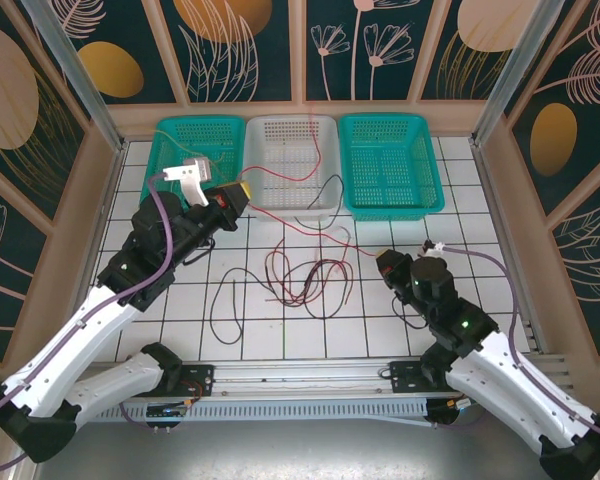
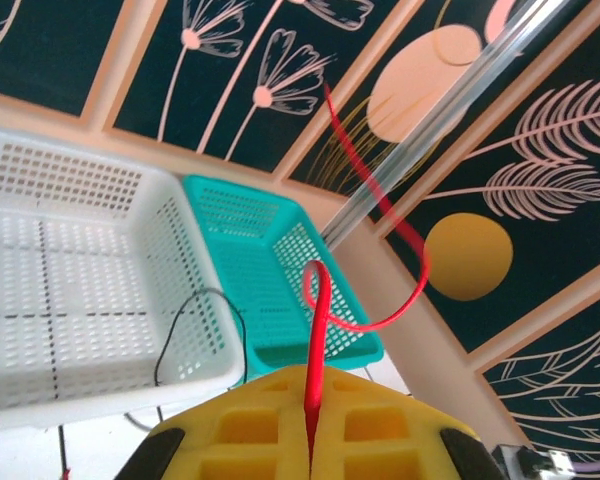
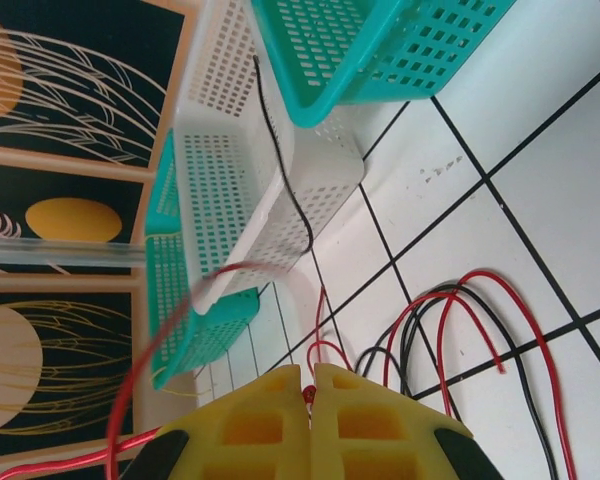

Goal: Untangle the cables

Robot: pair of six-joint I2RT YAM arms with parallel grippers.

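Ok so this is mid-way through pulling one strand out of the mess. The left gripper [image 2: 313,395] is clamped tight on a red cable [image 2: 316,335]. You can see the wire pinched right in the seam between the yellow pads, looping up and away from there. The right gripper [image 3: 310,385] is also closed, with a red wire caught between its pads and arcing off to one side. From the overhead view it looks like the same red cable runs between the two, up over the white basket [image 1: 290,125] and back down. I can't trace it the whole way, so take that with a grain of salt.

The rest of the cables sit in a loose knot [image 1: 305,280] of red and black loops on the table [image 1: 180,330], between the two arms and a bit nearer the right one. A black cable [image 3: 283,180] hangs over the edge of the white basket. The right teal basket looks empty as far as I can tell, but the left one has a thin yellow-green cable in it.

My read is that the red one is partly lifted clear, and it runs to the right gripper clear of the black loops. The next move probably calls for letting go with the right gripper and keeping the strand high with the left. That way it can stay clear of the pile without dragging the whole knot along or snagging on the basket rim.
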